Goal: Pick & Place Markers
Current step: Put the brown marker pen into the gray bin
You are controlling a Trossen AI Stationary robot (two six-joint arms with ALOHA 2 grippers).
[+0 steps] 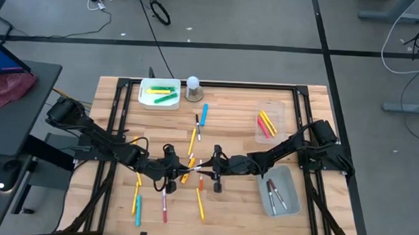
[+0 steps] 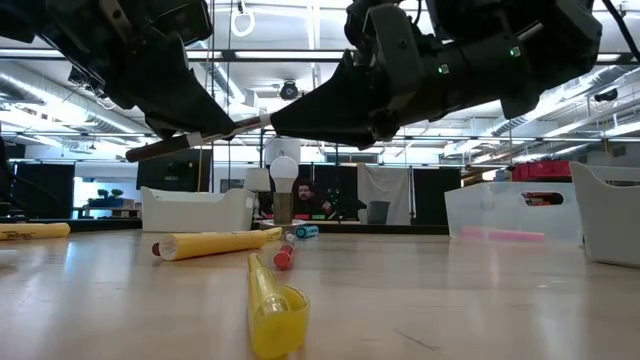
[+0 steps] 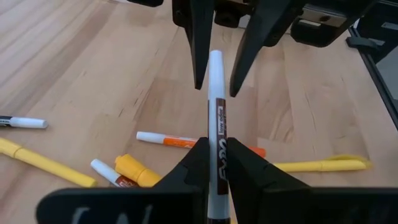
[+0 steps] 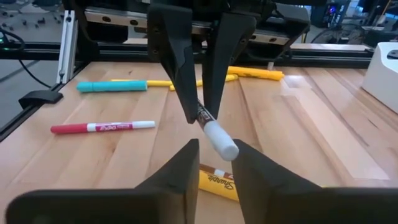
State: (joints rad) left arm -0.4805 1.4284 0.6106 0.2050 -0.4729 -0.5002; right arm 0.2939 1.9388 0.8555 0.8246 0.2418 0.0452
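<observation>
My left gripper (image 3: 216, 148) is shut on a white marker with a dark label (image 3: 216, 106) above the table's middle (image 1: 195, 164). My right gripper (image 4: 215, 150) is open, level with it, and faces my left gripper. Its fingers (image 3: 198, 56) stand on either side of the marker's white free end (image 4: 221, 142); I see no touch. Loose markers lie on the wood below: yellow (image 1: 201, 204), red (image 1: 164, 205), blue (image 1: 203, 116), orange (image 3: 177, 140). My left gripper pinches the marker's labelled barrel (image 3: 217, 134) between its two fingers. The marker sticks out past the fingertips toward my right arm. It is lifted clear of the table and nearly level, with its dark end (image 2: 140, 152) a little lower than its white end.
A white tray (image 1: 143, 99) with yellow and green markers and a white ball-topped object (image 1: 193, 87) stand at the far edge. A clear box (image 1: 276, 112) with red and yellow markers is at the far right. A grey tray (image 1: 289, 179) with white markers is at the near right.
</observation>
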